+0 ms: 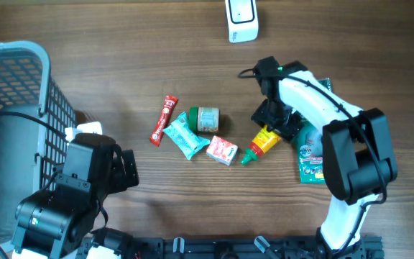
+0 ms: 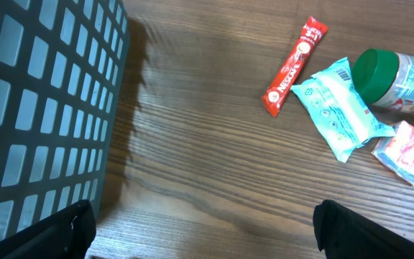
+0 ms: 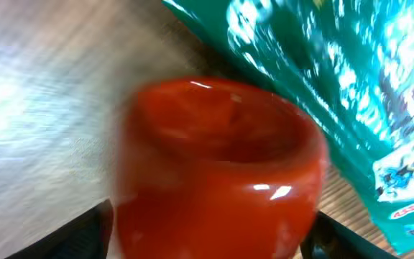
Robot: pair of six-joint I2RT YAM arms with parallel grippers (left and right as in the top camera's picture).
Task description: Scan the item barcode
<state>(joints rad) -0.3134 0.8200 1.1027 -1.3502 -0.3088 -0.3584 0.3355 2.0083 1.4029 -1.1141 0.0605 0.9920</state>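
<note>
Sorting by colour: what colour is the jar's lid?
The jar's lid is green, clearest in left wrist view.

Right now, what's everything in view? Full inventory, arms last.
basket: 1, grey, far left
scanner: 1, white, top centre
stick sachet: 1, red, centre-left
wipes pack: 1, teal, beside the sachet
jar: 1, green lid, above the wipes pack
small packet: 1, red-pink, right of wipes pack
sauce bottle: 1, red-yellow, green cap, lying at right gripper
bag: 1, teal, far right
table: 1, brown wood, underneath
left gripper: 1, black, open, by basket
right gripper: 1, black, fingers flanking bottle, grip unclear
</note>
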